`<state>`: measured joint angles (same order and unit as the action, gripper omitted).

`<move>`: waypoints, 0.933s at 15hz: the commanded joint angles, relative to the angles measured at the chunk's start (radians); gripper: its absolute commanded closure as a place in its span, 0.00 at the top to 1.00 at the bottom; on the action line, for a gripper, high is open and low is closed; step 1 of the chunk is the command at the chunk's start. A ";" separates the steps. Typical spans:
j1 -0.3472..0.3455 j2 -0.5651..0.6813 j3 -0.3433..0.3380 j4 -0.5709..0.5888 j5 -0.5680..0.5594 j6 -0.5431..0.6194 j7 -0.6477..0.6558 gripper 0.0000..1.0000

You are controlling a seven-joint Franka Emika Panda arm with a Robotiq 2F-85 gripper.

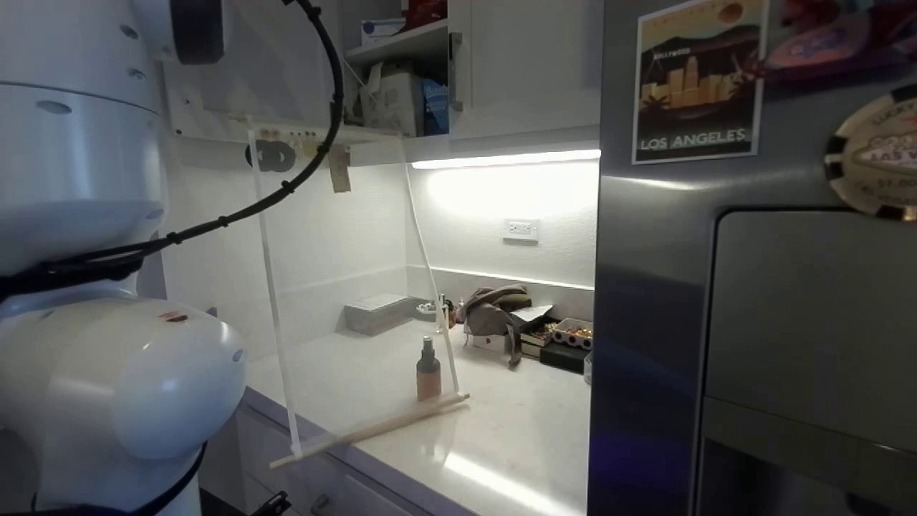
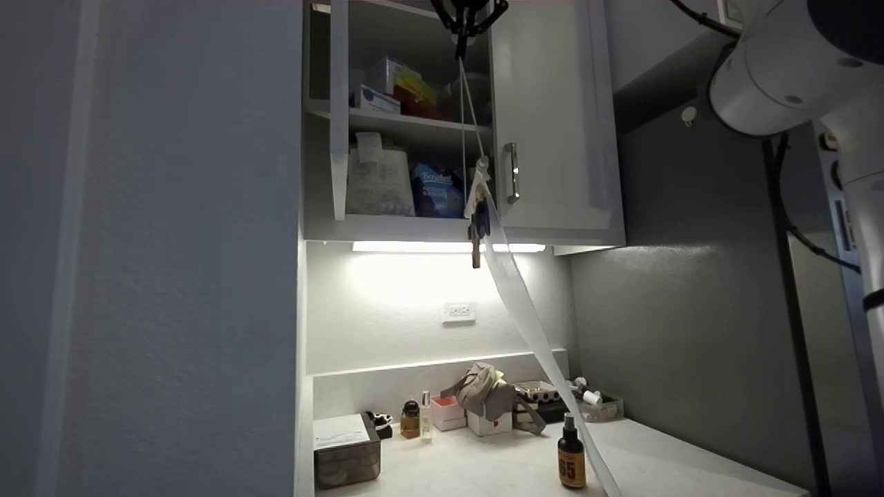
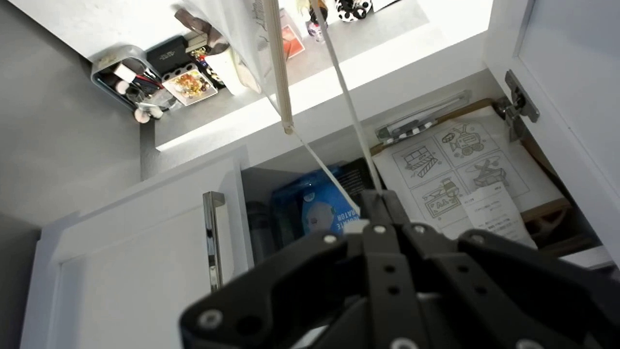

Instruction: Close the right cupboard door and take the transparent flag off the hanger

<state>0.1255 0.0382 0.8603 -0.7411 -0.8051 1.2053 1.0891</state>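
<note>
The rounded white arm (image 1: 89,204) has a black cable (image 1: 288,186) and screw-studded black gripper (image 3: 382,198).

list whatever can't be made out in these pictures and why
Pinched bit of the cord: wrist view, hidden inside the shut tool.
Fridge: an exterior view, lower front cut off by the bottom edge.
Paper slip: wrist view, print too small and blurred.
Spray bottle: both exterior views, small print too small; the clear sheet also veils it in an exterior view.
</note>
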 commanded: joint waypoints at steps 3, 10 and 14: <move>0.066 0.044 0.032 0.084 -0.083 -0.019 0.022 0.00; 0.113 0.072 0.025 0.141 -0.129 0.005 0.028 0.00; 0.183 0.051 -0.186 0.120 -0.020 0.117 0.022 0.00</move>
<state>0.2544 0.0916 0.7900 -0.6349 -0.8709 1.2420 1.0940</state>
